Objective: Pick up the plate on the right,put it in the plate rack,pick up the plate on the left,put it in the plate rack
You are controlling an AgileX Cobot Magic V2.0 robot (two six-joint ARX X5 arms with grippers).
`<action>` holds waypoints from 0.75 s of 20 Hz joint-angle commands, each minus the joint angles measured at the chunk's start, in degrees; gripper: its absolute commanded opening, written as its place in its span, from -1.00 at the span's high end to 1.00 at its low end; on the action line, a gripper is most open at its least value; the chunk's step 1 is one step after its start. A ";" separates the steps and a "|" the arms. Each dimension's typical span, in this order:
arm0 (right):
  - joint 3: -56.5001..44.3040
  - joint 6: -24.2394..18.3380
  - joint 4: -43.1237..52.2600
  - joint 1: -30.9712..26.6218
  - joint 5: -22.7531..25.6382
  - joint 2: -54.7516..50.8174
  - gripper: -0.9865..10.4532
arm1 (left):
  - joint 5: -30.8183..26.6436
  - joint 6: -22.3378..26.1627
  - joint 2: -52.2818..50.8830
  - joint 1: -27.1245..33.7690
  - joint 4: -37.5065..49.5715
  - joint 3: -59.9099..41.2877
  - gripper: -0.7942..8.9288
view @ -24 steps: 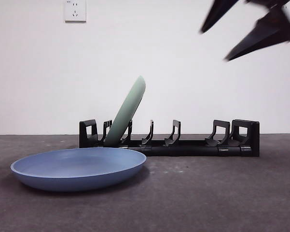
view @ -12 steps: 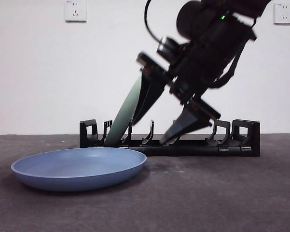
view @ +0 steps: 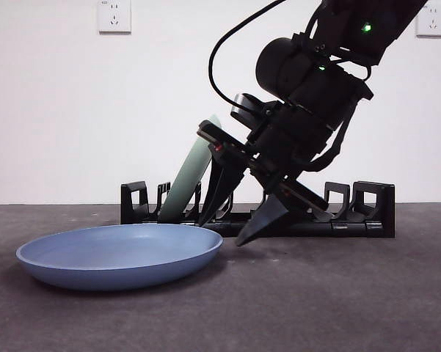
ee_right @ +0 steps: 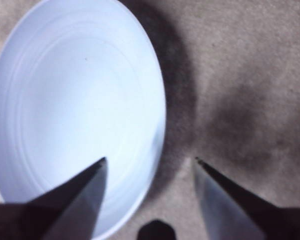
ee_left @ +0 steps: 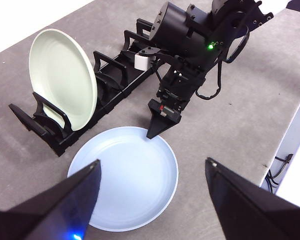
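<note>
The green plate [ee_left: 63, 77] is already stood in the plate rack [view: 352, 220], so the second pick is judged to be in hand. The blue plate [view: 121, 254] lies flat on the desk [view: 337, 301] before the rack. The right claw [view: 227, 227] is tilted steeply down, spread astride the plate's rim; closing on that rim is called for next. The left claw [ee_left: 152, 172] is held spread, well above.

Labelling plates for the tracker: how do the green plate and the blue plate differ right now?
Colour: the green plate is pale green, the blue plate light blue. Pose: the green plate stands tilted on edge between prongs of the plate rack; the blue plate lies flat on the table. The right gripper, open, straddles the blue plate's rim; nothing grips the green one. Both are round and shallow.
</note>
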 commanded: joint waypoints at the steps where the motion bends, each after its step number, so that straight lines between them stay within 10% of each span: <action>1: -0.33 0.90 1.09 0.72 0.35 1.44 0.36 | 0.20 0.87 0.35 -0.22 0.70 0.42 0.11; 15: -0.24 2.62 2.62 2.25 2.38 3.39 0.85 | 0.17 7.06 1.14 -0.57 -2.19 0.42 0.11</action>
